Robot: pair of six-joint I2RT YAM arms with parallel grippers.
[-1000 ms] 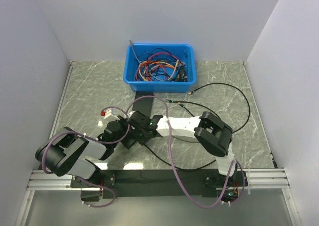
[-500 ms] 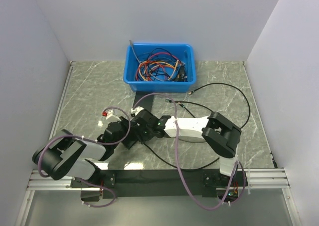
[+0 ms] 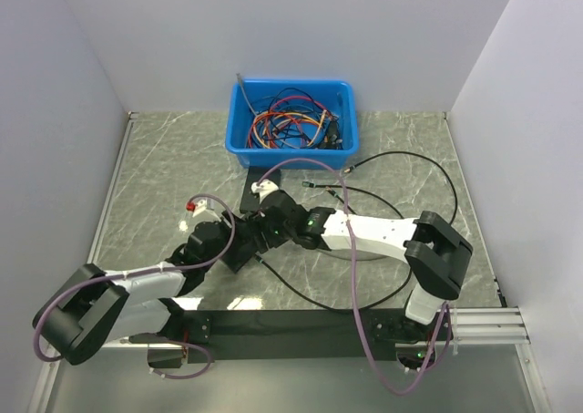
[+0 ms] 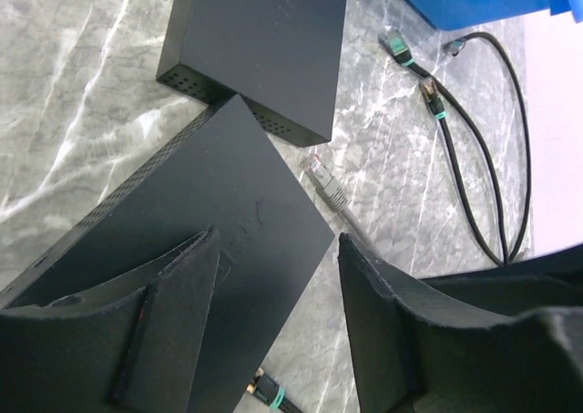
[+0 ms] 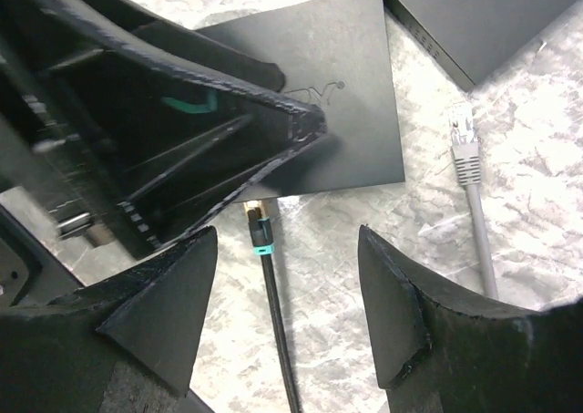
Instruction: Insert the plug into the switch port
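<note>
left fingers (image 4: 173,331) spread over switch (image 4: 209,212), right fingers (image 5: 159,313) spread over plug (image 5: 260,242)

Robot lab cell: plain white walls (image 3: 273,30), aluminium rail (image 3: 483,322), blue cable bin (image 3: 291,155).

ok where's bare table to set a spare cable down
Bare: far-left corner of the green marble tabletop, between the left wall and the blue plastic bin. Crowded: the centre around the flat black switch boxes, and the right side with thin black cables.
</note>
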